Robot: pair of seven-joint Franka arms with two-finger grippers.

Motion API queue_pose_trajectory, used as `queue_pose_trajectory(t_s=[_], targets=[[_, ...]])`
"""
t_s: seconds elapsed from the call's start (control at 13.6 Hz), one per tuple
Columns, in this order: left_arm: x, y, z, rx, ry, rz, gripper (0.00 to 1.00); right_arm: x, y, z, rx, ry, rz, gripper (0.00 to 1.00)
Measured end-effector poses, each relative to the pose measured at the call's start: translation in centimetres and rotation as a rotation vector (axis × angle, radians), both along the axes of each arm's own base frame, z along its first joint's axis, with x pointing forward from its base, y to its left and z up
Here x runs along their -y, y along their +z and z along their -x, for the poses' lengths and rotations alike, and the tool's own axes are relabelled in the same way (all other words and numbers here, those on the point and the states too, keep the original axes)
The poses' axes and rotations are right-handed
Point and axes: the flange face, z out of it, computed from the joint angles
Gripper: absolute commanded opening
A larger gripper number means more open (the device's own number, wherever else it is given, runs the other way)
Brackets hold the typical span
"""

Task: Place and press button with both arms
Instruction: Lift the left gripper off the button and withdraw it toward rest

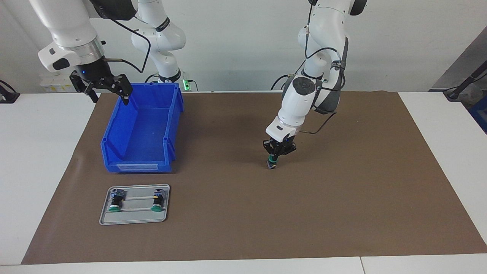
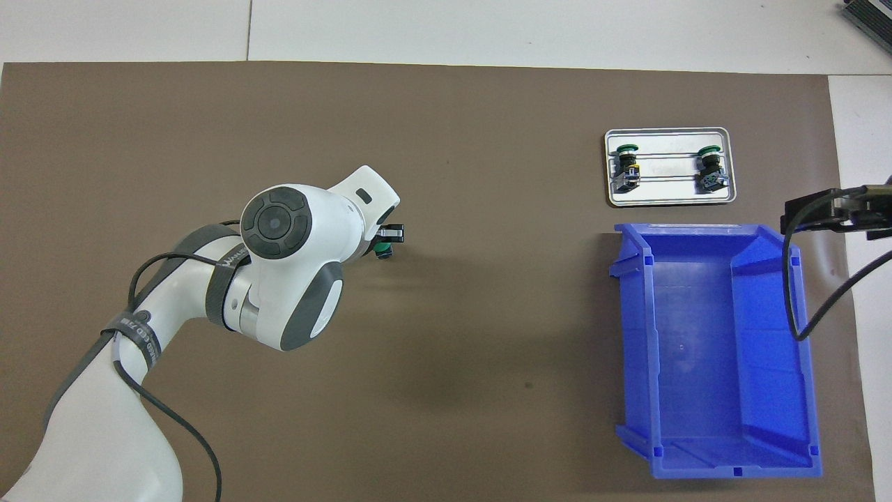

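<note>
My left gripper [image 1: 274, 155] points down over the middle of the brown mat [image 1: 342, 213], shut on a green-capped button [image 1: 271, 163] whose base is at the mat's surface; whether it rests there I cannot tell. In the overhead view the left arm's wrist covers most of that gripper [image 2: 383, 240], and only the button's green edge [image 2: 382, 251] shows. My right gripper [image 1: 109, 98] hangs open and empty over the end of the blue bin [image 1: 137, 166] nearest the tray. Two more buttons [image 1: 115, 201] [image 1: 157, 201] lie on a metal tray [image 1: 133, 217].
The blue bin [image 2: 631, 335] has nothing in it and stands toward the right arm's end of the table. The tray [image 2: 669, 199] lies just farther from the robots than the bin. White tabletop borders the mat on all sides but the robots'.
</note>
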Motion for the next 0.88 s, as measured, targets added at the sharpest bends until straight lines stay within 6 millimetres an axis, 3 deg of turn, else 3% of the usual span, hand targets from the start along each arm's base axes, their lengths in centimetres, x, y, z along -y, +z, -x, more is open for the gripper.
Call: queue_pose_trajectory(t_s=[0.29, 0.51, 0.66, 0.88], targets=[[-0.1, 0.8, -0.3, -0.01, 0.003, -0.005, 0.0, 0.0, 0.0, 0.0, 0.0, 0.0, 0.0, 1.0], [-0.9, 5.5, -2.0, -0.083, 0.012, -0.04, 0.0, 0.0, 0.0, 0.0, 0.0, 0.0, 0.0, 1.0], [-4.0, 10.4, -3.8, -0.123, 0.051, -0.059, 0.0, 0.0, 0.0, 0.0, 0.0, 0.0, 0.0, 1.0], [-12.5, 16.0, -5.9, -0.176, 0.058, -0.09, 0.0, 0.0, 0.0, 0.0, 0.0, 0.0, 0.0, 1.0]])
